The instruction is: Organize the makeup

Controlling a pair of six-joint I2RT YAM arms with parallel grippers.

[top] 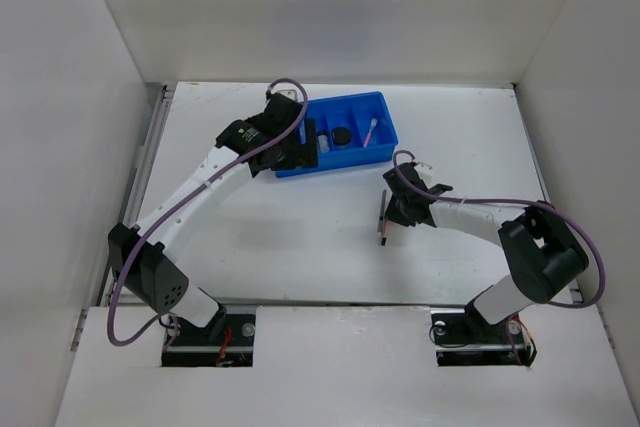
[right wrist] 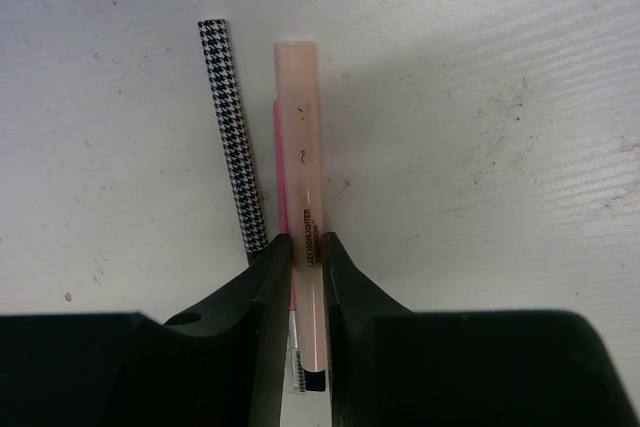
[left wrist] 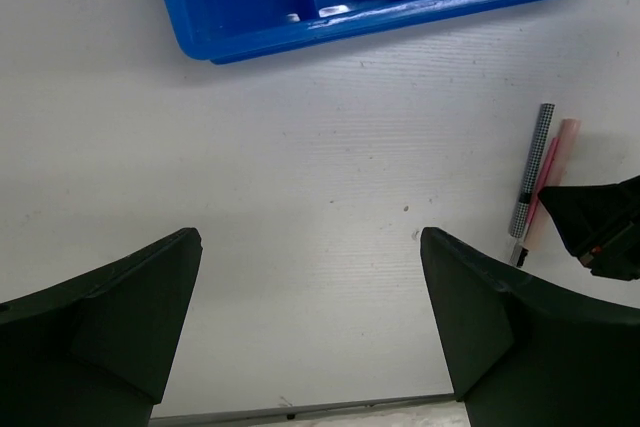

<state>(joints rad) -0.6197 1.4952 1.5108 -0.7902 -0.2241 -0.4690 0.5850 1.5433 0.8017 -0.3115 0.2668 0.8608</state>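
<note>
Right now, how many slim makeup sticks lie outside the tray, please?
3, side by side: houndstooth pencil, thin pink pencil, peach tube pinched by the right fingers; others may be hidden.

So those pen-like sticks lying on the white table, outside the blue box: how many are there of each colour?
Black-and-white checked stick: 1
Thin bright pink stick: 1
Pale peach stick: 1
Total: 3
</note>
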